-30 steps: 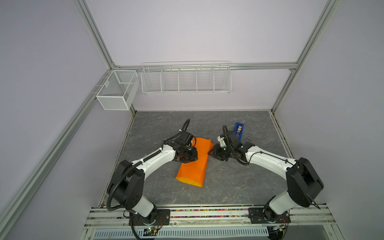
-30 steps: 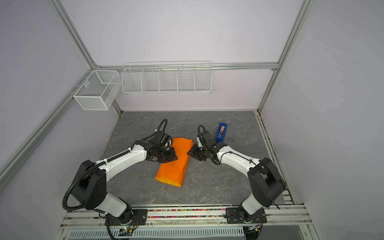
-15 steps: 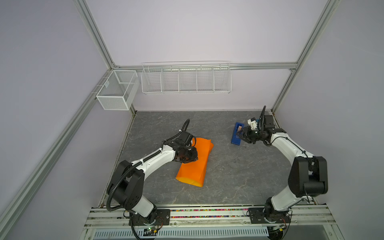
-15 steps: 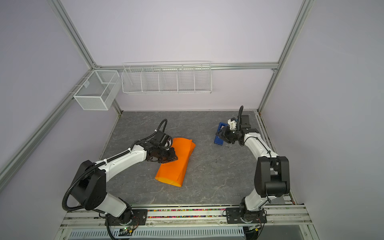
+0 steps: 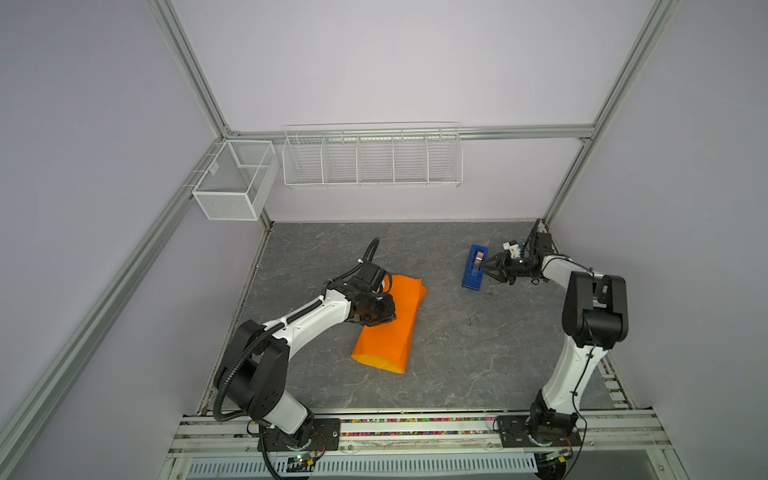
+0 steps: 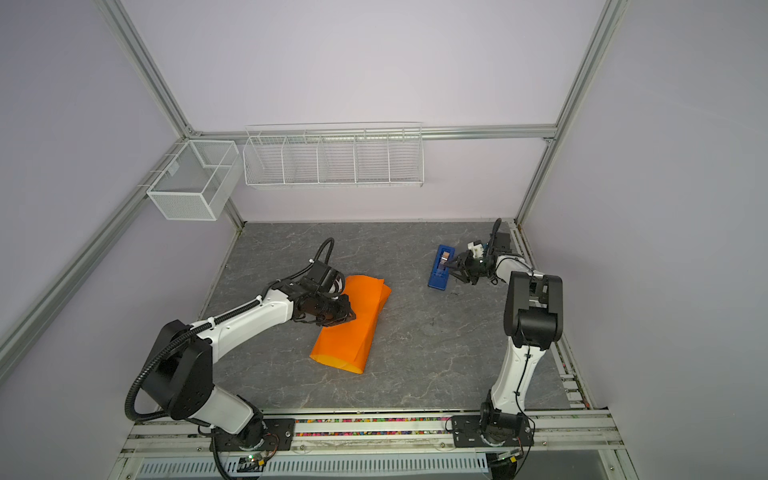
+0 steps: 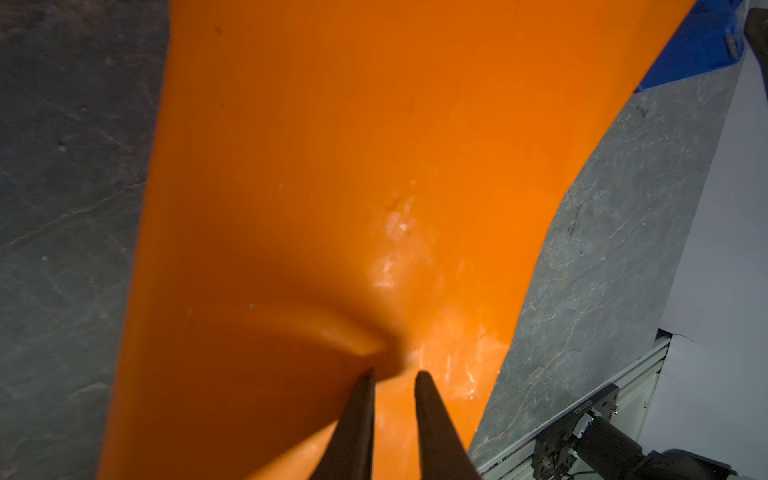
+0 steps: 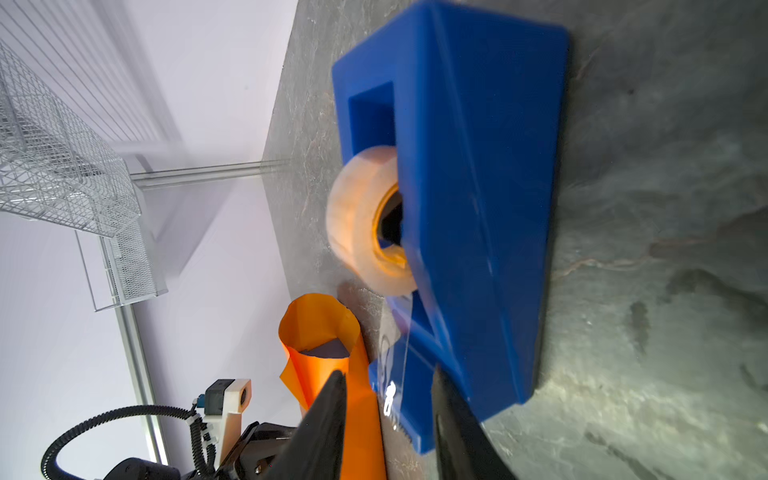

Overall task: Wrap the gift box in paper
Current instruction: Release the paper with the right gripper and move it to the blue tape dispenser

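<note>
**Bimanual cell, seen from above and from both wrists.** The paper (image 5: 388, 328) was seen folded into a flattened orange tube, laid on the grey table (image 5: 457, 345) left of centre in both top views. The gift box (image 8: 326, 350) was hidden from above. Only a dark face was visible inside the tube's open end in the right wrist view.

The left gripper (image 7: 392, 374) was set on the tube's upper surface, about midway along its length. Its jaws were narrowly apart and both fingertips were pressed into the paper, which was dimpled and creased around them.

The right gripper (image 5: 487, 269) was held well apart from the paper, just beside the blue tape dispenser (image 5: 473, 272), which stood on the table toward the far right corner. Its jaws were apart. The dispenser's cutter end and a clear strip running from the tape roll (image 8: 361, 220) were seen between them; contact with either could not be determined.
</note>
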`<state>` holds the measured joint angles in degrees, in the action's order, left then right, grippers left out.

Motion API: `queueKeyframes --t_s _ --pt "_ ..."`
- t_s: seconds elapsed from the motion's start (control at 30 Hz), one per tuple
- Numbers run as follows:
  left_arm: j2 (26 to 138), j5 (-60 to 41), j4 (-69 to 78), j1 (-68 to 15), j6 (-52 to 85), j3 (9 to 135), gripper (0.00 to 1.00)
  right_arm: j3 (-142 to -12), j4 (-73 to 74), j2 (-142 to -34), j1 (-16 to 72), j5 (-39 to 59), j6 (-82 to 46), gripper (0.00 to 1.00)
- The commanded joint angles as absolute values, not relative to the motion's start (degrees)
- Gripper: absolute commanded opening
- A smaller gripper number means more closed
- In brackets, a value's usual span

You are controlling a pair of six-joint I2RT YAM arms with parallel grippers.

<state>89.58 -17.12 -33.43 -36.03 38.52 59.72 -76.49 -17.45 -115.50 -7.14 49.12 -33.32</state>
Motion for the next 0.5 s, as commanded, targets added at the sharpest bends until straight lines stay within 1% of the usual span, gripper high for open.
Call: queueKeyframes --t_s 0.0,0.2,0.47 --pt "93.92 -14.99 -36.75 -36.30 38.51 57.13 0.20 -75.80 -11.86 -116.97 -6.97 52.86 -36.49 0.37" --pt "94.34 -15.09 -36.15 -36.30 38.86 56.87 0.20 -73.91 -5.86 -119.82 -5.90 55.88 -40.12 0.37" --pt "94.86 -15.09 -36.20 -36.30 38.81 57.24 0.20 -71.26 0.25 -120.50 -5.72 56.77 -45.29 0.30"
